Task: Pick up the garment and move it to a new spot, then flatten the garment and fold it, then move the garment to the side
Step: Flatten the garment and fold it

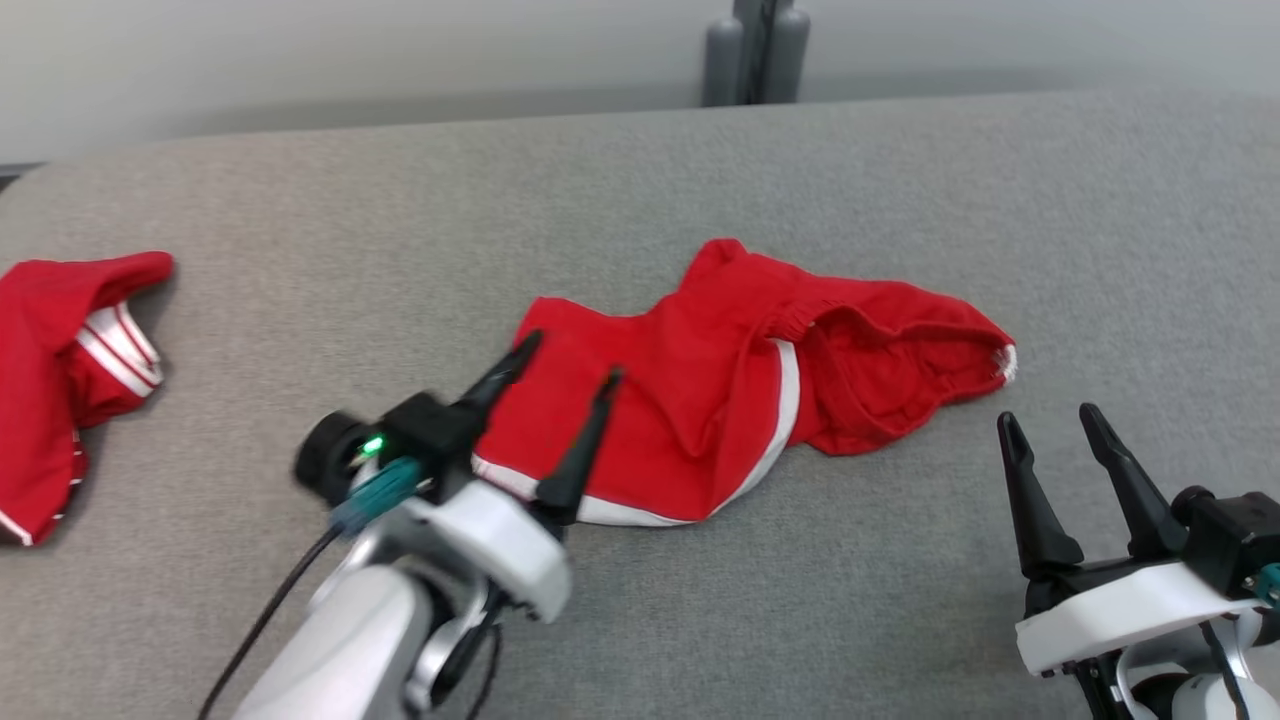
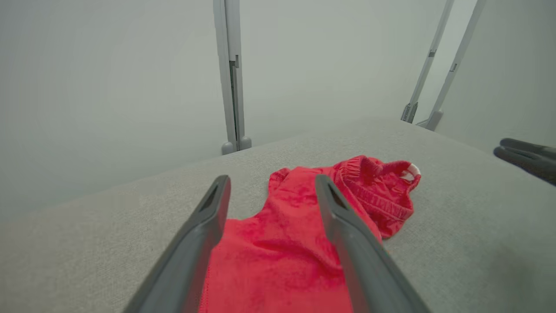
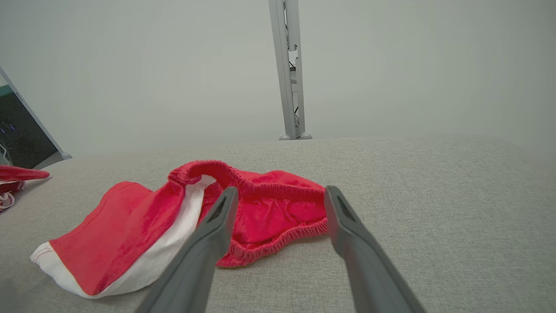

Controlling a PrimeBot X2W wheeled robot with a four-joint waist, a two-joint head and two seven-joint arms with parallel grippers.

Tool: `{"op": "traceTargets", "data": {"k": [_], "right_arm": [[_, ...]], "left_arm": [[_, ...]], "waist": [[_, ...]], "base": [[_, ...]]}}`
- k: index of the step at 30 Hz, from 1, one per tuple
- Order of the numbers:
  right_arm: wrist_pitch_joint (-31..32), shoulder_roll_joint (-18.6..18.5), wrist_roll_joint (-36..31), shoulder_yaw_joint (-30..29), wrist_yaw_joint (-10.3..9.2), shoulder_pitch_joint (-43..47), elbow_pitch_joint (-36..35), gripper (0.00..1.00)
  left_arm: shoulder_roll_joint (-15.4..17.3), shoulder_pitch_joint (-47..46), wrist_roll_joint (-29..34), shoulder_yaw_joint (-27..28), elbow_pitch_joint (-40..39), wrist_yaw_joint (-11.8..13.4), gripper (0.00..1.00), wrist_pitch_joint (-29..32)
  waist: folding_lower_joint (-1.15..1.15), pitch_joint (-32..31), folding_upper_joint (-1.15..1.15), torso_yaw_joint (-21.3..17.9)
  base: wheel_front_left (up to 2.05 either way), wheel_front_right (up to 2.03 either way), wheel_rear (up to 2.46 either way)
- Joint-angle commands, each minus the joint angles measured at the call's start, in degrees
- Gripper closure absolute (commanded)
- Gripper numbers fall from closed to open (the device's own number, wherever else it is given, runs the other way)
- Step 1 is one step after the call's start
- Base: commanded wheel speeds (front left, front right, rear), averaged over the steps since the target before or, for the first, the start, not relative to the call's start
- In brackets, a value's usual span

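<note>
- Grey padded table ahead, red garment lying crumpled mid-table: nothing flattened, folded or set aside yet.
- Left gripper spread wide over its near-left hem; right gripper spread too, near its right end. Both empty.
- Fingertips touching cloth? No. Second red garment is cut off at the left edge.

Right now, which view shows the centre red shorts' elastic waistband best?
Right wrist view: the elastic waistband of the red shorts lies close, its loop open toward the camera. Head view shows a short gathered strip; left wrist view shows it farther, bunched.
</note>
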Motion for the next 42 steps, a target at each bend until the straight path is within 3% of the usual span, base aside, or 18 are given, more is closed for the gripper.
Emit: {"op": "traceTargets", "data": {"k": [1, 7, 15, 17, 23, 30, 35, 42], "right_arm": [[-0.6, -0.2, 0.4, -0.2, 0.01, -1.0, 0.2, 0.00], [-2.2, -0.2, 1.5, 0.5, 0.01, -2.5, 1.3, 0.00], [-3.7, -0.2, 2.6, 0.6, 0.01, -3.2, 3.1, 0.00], [-3.9, -0.2, 2.6, 0.6, 0.01, -3.4, 3.4, 0.00], [-4.2, -0.2, 2.8, 0.0, 0.01, -3.4, 3.8, 0.00], [-4.0, -0.2, 3.3, -0.1, 0.01, -2.7, 4.1, 0.00], [-3.5, -0.2, 3.5, -0.3, 0.01, -2.3, 3.9, 0.00], [-2.8, -0.2, 3.8, 0.2, 0.01, -3.0, 3.6, 0.00]], "left_arm": [[-0.9, -2.3, 0.2, -1.3, 1.7, -1.0, 0.00, 1.0], [-5.0, -8.0, 0.2, -6.0, 9.6, -4.1, 0.00, 4.4], [-7.3, -11.8, -1.7, -8.1, 19.1, -5.8, 0.00, 5.2], [-7.6, -12.7, -2.0, -9.0, 20.1, -6.5, 1.00, 4.9], [-8.1, -13.6, -3.1, -12.8, 18.2, -7.7, 1.00, 2.6], [-6.3, -12.2, -6.4, -17.4, 8.4, -8.1, 1.00, 1.8], [-2.9, -10.3, -9.5, -16.0, 3.0, -7.2, 1.00, 4.0], [-0.2, -11.4, -10.8, -12.8, 7.5, -5.5, 1.00, 5.1]], "waist": [[0.00, 2.2, 0.00, -2.1], [0.00, 5.2, 0.00, -5.3], [0.00, 6.4, 0.00, -7.3], [0.00, 6.5, 0.00, -7.4], [0.00, 6.3, 0.00, -7.1], [0.00, 5.5, 0.00, -5.9], [0.00, 5.2, 0.00, -4.9], [0.00, 5.6, 0.00, -4.4]], "base": [[0.00, 0.00, 0.00], [0.00, 0.00, 0.00], [0.00, 0.00, 0.00], [0.00, 0.00, 0.00], [0.00, 0.00, 0.00], [0.00, 0.00, 0.00], [0.00, 0.00, 0.00], [0.00, 0.00, 0.00]]}}
